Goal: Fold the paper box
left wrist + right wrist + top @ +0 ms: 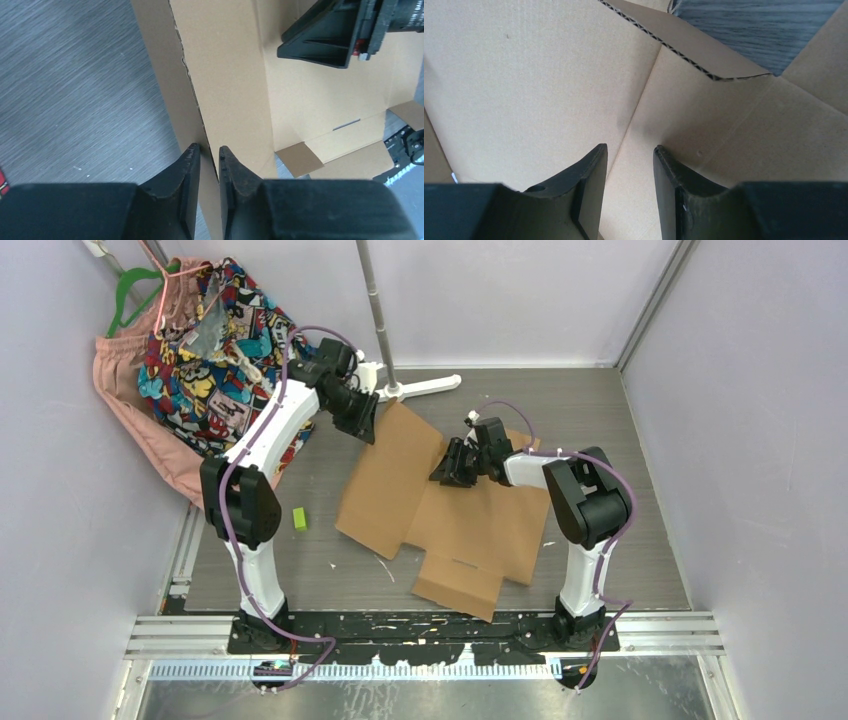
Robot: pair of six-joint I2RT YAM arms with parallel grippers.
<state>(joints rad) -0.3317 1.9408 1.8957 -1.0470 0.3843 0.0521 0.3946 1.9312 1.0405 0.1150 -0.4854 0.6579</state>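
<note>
The paper box (470, 520) is a brown die-cut cardboard sheet lying mid-table, its far left panel (395, 455) lifted along a crease. My left gripper (365, 425) is shut on the far edge of that raised panel; the left wrist view shows the jaws (210, 150) pinching the thin corrugated edge of the box (230, 75). My right gripper (447, 468) is open and points down at the crease beside the raised panel. The right wrist view shows its jaws (630, 147) astride the fold line of the box (524, 75), holding nothing. The right gripper also shows in the left wrist view (320, 45).
A small green block (299, 518) lies on the table left of the sheet. Colourful clothes on a hanger (200, 350) hang at the back left. A white stand base (420, 388) with a metal pole (375, 300) sits at the back.
</note>
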